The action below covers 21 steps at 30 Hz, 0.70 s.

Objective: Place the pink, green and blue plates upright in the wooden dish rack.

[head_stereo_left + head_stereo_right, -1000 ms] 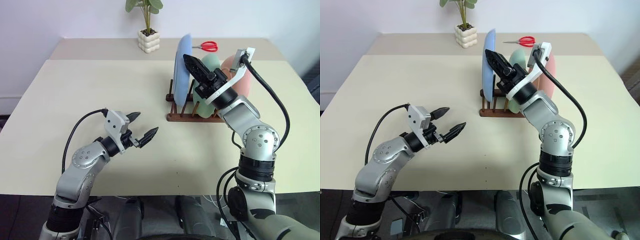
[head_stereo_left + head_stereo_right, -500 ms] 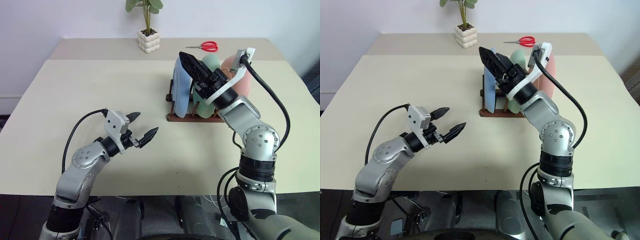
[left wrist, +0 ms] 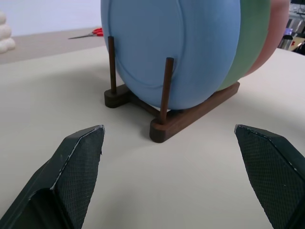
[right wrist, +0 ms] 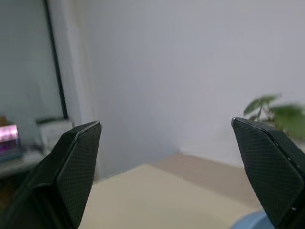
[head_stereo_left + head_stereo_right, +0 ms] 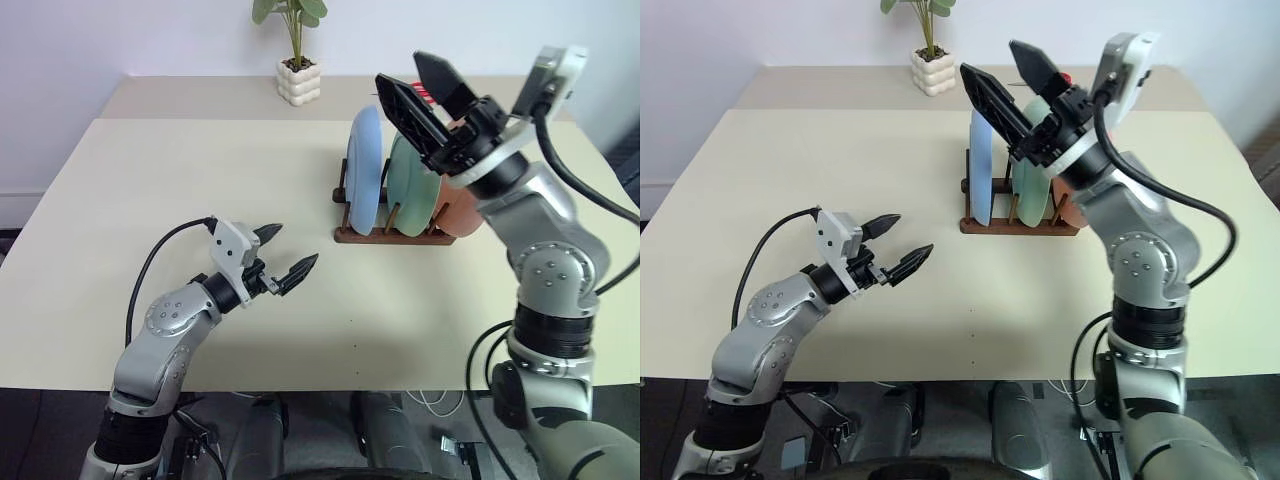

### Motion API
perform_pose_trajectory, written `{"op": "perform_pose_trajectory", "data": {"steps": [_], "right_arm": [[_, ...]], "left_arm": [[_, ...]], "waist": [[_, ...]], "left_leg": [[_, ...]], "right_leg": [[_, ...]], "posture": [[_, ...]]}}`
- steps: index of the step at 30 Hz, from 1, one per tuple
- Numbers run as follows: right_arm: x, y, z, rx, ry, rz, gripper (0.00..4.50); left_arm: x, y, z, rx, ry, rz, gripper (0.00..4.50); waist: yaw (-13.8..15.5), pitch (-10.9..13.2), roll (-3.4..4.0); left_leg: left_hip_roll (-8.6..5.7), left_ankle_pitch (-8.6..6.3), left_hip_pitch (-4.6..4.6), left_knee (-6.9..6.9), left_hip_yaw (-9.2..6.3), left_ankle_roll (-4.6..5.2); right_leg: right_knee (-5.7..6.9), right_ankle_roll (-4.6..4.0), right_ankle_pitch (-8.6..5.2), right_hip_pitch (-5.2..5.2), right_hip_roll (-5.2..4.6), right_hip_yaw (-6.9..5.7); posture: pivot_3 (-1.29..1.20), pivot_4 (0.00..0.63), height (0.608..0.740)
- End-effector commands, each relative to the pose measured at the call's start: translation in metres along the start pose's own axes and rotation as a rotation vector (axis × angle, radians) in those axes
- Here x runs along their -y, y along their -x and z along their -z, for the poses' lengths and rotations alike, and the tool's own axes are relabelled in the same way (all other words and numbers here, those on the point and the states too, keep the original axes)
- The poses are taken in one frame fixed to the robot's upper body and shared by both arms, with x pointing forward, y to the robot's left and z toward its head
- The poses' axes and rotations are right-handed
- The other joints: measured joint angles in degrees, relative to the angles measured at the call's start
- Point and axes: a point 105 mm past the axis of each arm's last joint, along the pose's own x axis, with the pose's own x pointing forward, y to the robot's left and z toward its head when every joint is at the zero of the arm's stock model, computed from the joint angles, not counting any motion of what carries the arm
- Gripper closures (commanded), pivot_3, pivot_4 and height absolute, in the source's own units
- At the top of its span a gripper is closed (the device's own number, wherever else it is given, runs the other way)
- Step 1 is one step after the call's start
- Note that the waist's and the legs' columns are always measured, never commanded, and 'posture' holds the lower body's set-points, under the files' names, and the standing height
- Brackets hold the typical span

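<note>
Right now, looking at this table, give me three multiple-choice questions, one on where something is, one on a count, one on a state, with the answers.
1. Which plate stands nearest the robot's left in the rack?
A. pink
B. blue
C. green

2. How many plates stand in the rack?
A. one
B. two
C. three

3. How is the right gripper?
A. open, holding nothing
B. shut on the blue plate
C. shut on the scissors

Answers:
1. B: the blue plate is at the left end, then the green plate, then the pink plate.
2. C: blue, green and pink all stand upright between the pegs.
3. A: its fingers stand wide apart above the plates with nothing between them.
</note>
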Motion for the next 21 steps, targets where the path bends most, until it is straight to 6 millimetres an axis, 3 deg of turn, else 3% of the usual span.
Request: {"op": "perform_pose_trajectory", "data": {"steps": [1,3,5,9,13,17,21], "right_arm": [[0.018,0.026,-0.028,0.035,0.124,0.044,0.04],[0.04,0.063,-0.037,-0.045,0.183,0.117,0.04],[0.046,0.094,-0.038,-0.134,0.201,0.147,0.04],[0.053,0.13,-0.031,-0.193,0.169,0.214,0.04],[0.064,0.182,0.009,-0.321,0.095,0.354,0.04],[0.068,0.207,0.054,-0.447,0.08,0.42,0.04],[0.08,0.214,0.072,-0.447,0.042,0.457,0.04]], "left_arm": [[0.003,-0.003,-0.006,0.026,-0.022,0.014,0.0],[0.002,-0.006,-0.003,0.02,-0.019,0.024,0.0],[0.001,-0.011,-0.001,0.02,-0.018,0.036,0.0],[-0.005,-0.017,0.002,0.023,-0.032,0.024,0.0],[-0.021,-0.021,0.011,0.02,-0.049,-0.056,0.0],[-0.031,-0.011,0.026,-0.02,-0.06,-0.101,0.0],[-0.04,0.002,0.034,-0.045,-0.068,-0.154,0.0]], "waist": [[-0.01,0.0,0.0],[0.49,0.0,0.0],[1.38,0.0,0.0],[0.75,-0.02,0.08],[1.02,-0.07,0.06],[0.62,-0.06,0.14],[0.59,-0.05,0.17]], "left_leg": [[0.0,0.0,0.0,0.01,0.0,0.01],[0.0,0.0,0.0,0.02,0.03,0.01],[-0.01,-0.02,0.0,0.03,0.03,0.03],[0.0,-0.04,0.07,0.05,0.18,0.07],[0.01,-0.04,0.13,0.14,0.21,0.07],[0.0,-0.05,0.11,0.1,0.3,0.08],[0.0,-0.04,0.13,0.12,0.33,0.08]], "right_leg": [[-0.02,-0.01,0.0,0.01,0.0,0.01],[-0.03,-0.02,-0.01,0.02,0.0,0.02],[-0.08,-0.03,-0.02,0.05,0.0,0.02],[-0.08,-0.04,-0.03,0.06,0.0,0.15],[-0.03,-0.05,-0.02,0.13,0.04,0.2],[-0.08,-0.03,-0.02,0.08,0.02,0.28],[-0.02,-0.03,-0.02,0.05,0.02,0.31]], "posture": [[0.0,0.15,0.73],[0.0,0.15,0.73],[0.0,0.15,0.73],[0.0,0.15,0.73],[0.0,0.15,0.73],[0.0,0.15,0.73],[0.0,0.15,0.73]]}}
